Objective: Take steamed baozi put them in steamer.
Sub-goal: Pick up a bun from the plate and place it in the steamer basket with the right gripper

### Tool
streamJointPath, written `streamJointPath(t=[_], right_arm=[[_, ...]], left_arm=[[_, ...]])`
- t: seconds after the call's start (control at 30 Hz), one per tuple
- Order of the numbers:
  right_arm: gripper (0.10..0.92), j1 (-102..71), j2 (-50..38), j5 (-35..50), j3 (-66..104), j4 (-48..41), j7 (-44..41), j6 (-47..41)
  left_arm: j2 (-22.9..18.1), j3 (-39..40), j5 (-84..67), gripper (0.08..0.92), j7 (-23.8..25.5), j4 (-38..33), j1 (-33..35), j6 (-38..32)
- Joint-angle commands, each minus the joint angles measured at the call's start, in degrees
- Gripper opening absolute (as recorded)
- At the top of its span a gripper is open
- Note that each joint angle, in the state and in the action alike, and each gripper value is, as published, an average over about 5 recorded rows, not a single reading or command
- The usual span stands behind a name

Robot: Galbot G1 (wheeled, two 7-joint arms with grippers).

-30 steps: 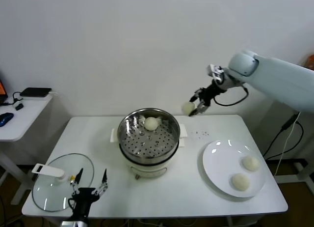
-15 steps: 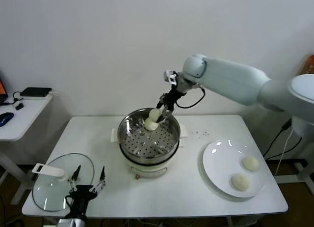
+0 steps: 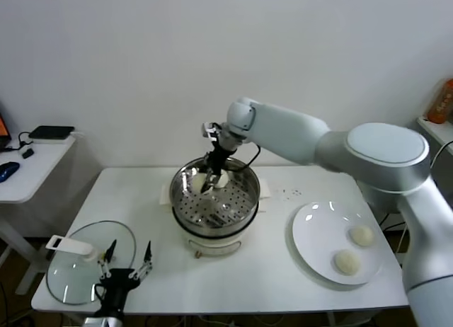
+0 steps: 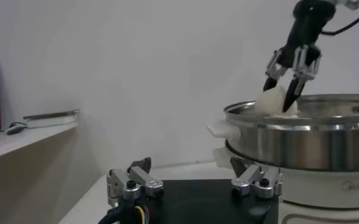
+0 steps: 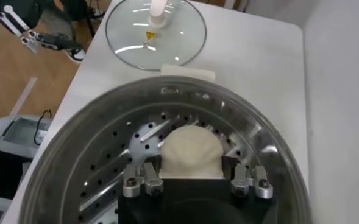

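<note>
Now we see the right gripper [image 3: 210,180] inside the steamer [image 3: 244,199] — jaws clamped on a baozi [image 5: 192,152] above its tray; left gripper [image 3: 127,267] idles open by the glass lid [image 3: 71,274].

1. The things are carried by a white rectangular table [image 3: 233,284] set against a pale wall.
2. The steamer [image 3: 216,224] is seated on its white base near the middle of the table, toward the back.
3. A round glass lid [image 3: 85,267] with a white handle is laid flat at the front left corner.
4. A flat white plate [image 3: 318,235] is placed on the right side, well apart from the steamer.
5. A patch of small dark specks [image 3: 290,193] is seen on the tabletop between steamer and plate.
</note>
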Motion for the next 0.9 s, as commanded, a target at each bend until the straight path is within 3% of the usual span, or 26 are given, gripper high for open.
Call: streamJointPath(t=[0.03,0.47,0.73,0.9], right_arm=[[0.653,-2.8,4.3,-2.0,0.8,-3.4,-0.1,0.1],[0.658,-4.2,3.8,-5.6,1.7,-3.2,-0.3,0.5],[0.803,-4.2,3.6,-7.6,2.4,-3.1,-0.9,1.0],[0.822,-2.6,1.4,-8.1,2.8,-0.6,-1.4,1.1]], left_arm=[[-0.1,-0.1,-0.2,0.823,0.0,0.1,0.3,-0.2],[-0.2,-0.2,-0.3,0.823,-0.1,0.1,0.3,-0.3],[-0.2,-0.2,-0.1,0.823,-0.1,0.1,0.2,-0.1],[-0.2,-0.2,0.1,0.823,-0.1,-0.1,0.0,0.1]])
